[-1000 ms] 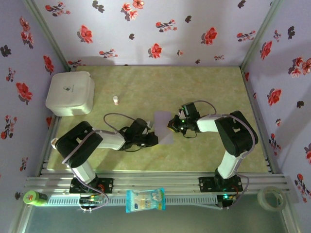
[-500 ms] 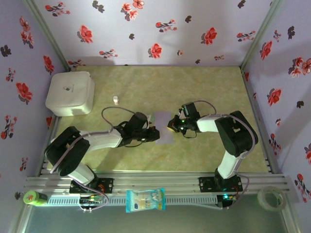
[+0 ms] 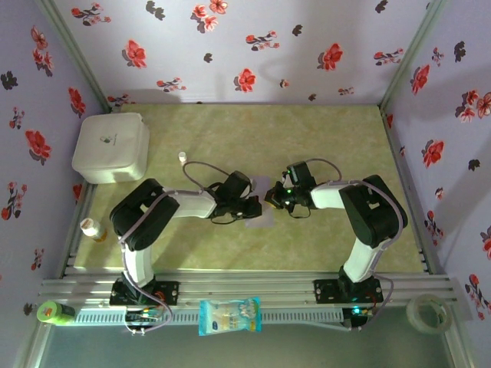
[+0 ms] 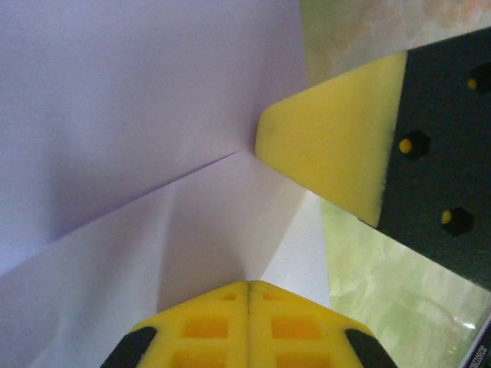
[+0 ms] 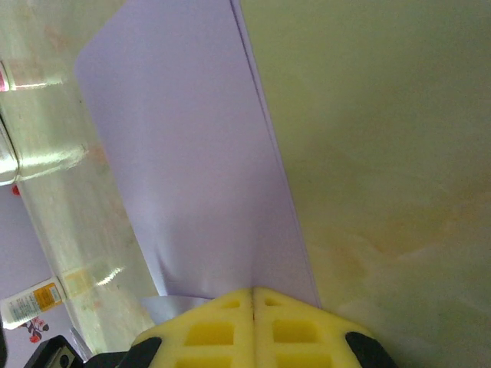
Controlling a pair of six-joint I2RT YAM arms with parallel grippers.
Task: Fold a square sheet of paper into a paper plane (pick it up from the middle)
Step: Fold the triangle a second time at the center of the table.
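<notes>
Top view, sheet: the square sheet of paper [image 3: 263,219] sits mid-surface between the two wrists, partly creased, with the folding plainly unfinished.
Top view, jaws: left jaws and right jaws meet over it, tips near each other; how far they are apart is too small to judge here.
Top view, bystanders: the white box [image 3: 111,146] is far left and well apart; the blue-and-white packet [image 3: 230,316] lies on the near rail.
Left wrist, jaws: left jaws are closed pad to pad, tips at a raised diagonal crease [image 4: 153,192]; I cannot tell whether paper is pinched between them.
Left wrist, neighbour: the right arm's yellow pad [image 4: 330,146] touches the end of that crease.
Right wrist, jaws: right jaws are closed, seemingly nipping the sheet's near edge; the sheet stretches away over the green surface [image 5: 383,153].
Risk, tear: two closed grips sit close together on thin paper, so pulling apart could rip it or let it slip.
Risk, crease: pressing off-line would set a crooked fold and make a lopsided dart.
Risk, collision: pads this close could bump and drag the sheet.
</notes>
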